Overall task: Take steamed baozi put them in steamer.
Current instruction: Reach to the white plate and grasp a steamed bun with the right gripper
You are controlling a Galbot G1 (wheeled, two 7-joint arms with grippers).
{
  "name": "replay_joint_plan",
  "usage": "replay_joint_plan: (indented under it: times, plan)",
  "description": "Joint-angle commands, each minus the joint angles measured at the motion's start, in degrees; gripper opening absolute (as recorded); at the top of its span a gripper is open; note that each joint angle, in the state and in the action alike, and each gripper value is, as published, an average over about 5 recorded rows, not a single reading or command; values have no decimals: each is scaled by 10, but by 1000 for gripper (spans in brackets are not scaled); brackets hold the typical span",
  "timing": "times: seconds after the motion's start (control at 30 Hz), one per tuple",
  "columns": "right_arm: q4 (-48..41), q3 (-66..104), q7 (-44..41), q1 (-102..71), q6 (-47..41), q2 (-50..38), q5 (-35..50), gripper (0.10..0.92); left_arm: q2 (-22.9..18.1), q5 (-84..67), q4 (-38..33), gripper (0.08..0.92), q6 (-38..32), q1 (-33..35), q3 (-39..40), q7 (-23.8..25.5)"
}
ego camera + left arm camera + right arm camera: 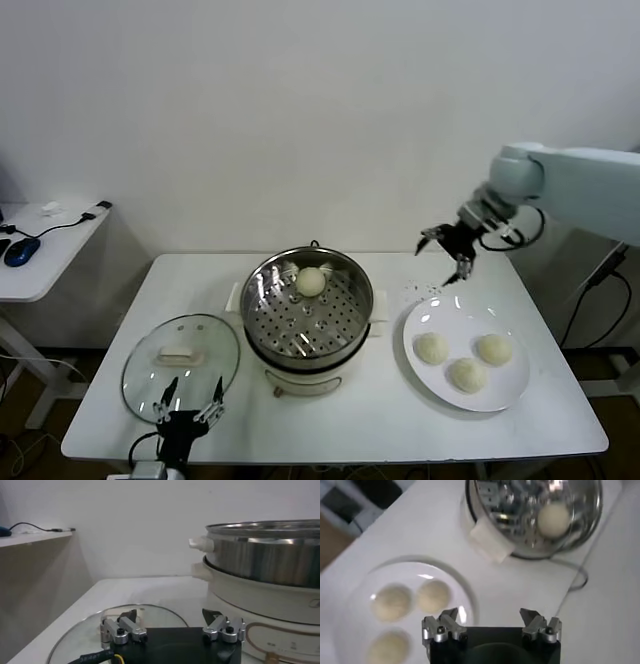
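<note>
One steamed baozi (311, 282) (554, 520) lies on the perforated tray inside the steamer (266, 325) (585, 527) at the table's middle. Three more baozi (432, 348) (494, 348) (465, 375) rest on a white plate (510, 395) at the right; the right wrist view shows them too (392, 601) (434, 595) (387, 647). My right gripper (447, 255) (489, 614) hangs open and empty above the table, behind the plate and to the right of the steamer. My left gripper (190, 397) (170, 616) is open and empty at the front left, over the lid's near edge.
A round glass lid (180, 367) (90, 630) with a white handle lies left of the steamer. A side table (45, 245) with a mouse and cable stands at far left. A power cord (575, 575) runs behind the steamer.
</note>
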Motion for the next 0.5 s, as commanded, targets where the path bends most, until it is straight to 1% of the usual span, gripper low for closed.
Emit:
replay_joint_plan:
  times: [0.03, 0.3, 0.5]
  plan:
    - [71, -8, 33, -53, -185, -67, 59, 823, 0, 0, -1, 823, 0, 1, 0, 0]
    - [19, 93, 59, -197, -213, -30, 36, 823, 2, 0, -3, 823, 0, 7, 0, 0]
    - [-20, 143, 74, -257, -223, 4, 16, 823, 1, 1, -4, 823, 0, 11, -1, 0]
